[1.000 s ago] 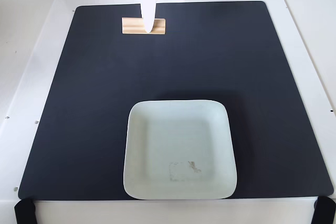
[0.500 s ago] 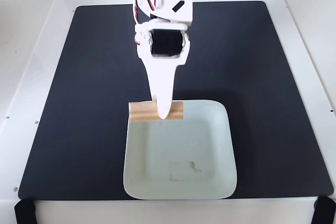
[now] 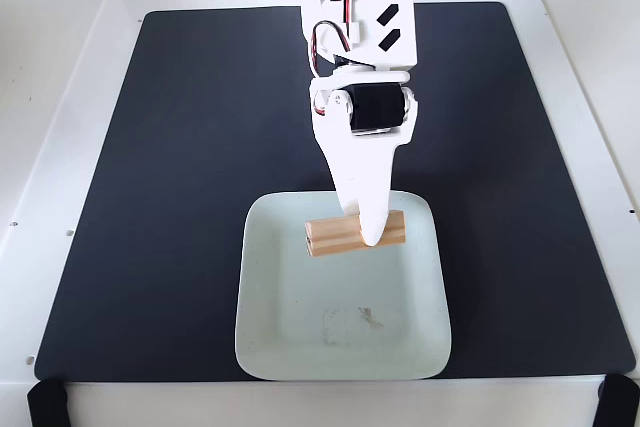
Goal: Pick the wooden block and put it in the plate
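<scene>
One wooden block (image 3: 340, 236), one plate (image 3: 270, 327), one black mat (image 3: 180, 167), one white arm (image 3: 360, 97)

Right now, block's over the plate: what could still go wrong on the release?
The gripper holds the wooden block slightly tilted, so it may land on one end and tumble. It sits over the far part of the plate, near the rim, so a bounce could carry it onto the black mat.

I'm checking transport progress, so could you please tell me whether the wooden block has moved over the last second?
Yes. The wooden block, held in the hand, has travelled from the mat's far edge toward the camera and now sits over the plate.
</scene>
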